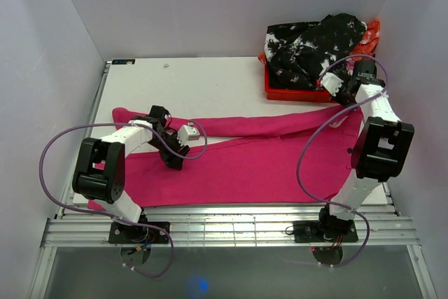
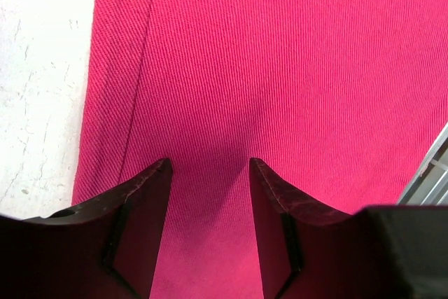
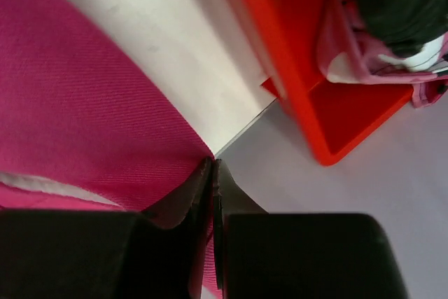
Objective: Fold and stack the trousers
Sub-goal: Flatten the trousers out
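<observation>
Gripping trousers (image 1: 245, 166) edge with right gripper (image 3: 212, 164), jaws shut | left gripper (image 2: 210, 164) part-open above cloth, holding nothing | close left firmly, lift both evenly

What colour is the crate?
The crate is red, best seen in the top view.

Noted: white surface (image 1: 210, 89), scuffed. Spread flat across it, left to right: magenta trousers (image 1: 252, 169). At far right corner, just beside upper leg: red crate (image 1: 294, 94).
</observation>
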Robot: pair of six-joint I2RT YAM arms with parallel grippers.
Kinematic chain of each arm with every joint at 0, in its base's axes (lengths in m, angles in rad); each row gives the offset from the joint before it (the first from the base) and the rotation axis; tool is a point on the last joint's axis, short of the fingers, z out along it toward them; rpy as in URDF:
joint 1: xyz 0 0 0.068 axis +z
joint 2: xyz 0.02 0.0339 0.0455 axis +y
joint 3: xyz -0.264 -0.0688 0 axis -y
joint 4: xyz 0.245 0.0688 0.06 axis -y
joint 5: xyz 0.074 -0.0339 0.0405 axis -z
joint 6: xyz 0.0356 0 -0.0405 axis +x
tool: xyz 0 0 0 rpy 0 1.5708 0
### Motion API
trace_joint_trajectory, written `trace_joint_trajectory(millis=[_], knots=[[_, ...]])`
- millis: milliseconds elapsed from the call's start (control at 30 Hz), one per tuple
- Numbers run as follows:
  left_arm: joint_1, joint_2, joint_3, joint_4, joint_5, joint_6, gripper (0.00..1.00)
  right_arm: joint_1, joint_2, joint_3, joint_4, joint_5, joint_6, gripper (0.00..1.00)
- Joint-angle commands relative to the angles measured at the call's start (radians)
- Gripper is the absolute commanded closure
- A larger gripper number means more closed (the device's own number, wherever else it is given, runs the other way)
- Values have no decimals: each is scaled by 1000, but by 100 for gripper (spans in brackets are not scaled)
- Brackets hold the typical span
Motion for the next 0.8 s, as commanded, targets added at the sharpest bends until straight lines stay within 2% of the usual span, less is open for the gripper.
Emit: trace_joint_trajectory(millis=[0,33,100,133,167,233,333,467,600,733,767], knots=[[-8,64,-25,9,-36,36,41,5,103,137,67,55,167,92],[-8,67,-23,10,-39,34,41,12,151,182,43,96,182,71],[-8,66,-17,6,-36,30,39,14,168,198,24,124,219,41],[-9,59,-13,4,-27,25,38,14,153,196,18,120,230,11],[-8,52,-3,0,-13,13,37,14,131,173,12,111,238,7],[-2,23,42,-23,73,-38,32,14,52,159,-13,36,259,8],[17,-19,127,-19,166,-143,25,19,-48,161,-152,-112,271,17],[81,-25,246,26,173,-242,19,46,-131,41,-226,-167,206,31],[213,102,420,-69,118,-202,19,91,-142,-115,-249,-172,167,39],[311,193,500,-114,6,-119,20,160,-126,-218,-150,-149,196,39],[323,213,506,-134,-29,-60,21,167,-119,-229,-131,-144,216,39]])
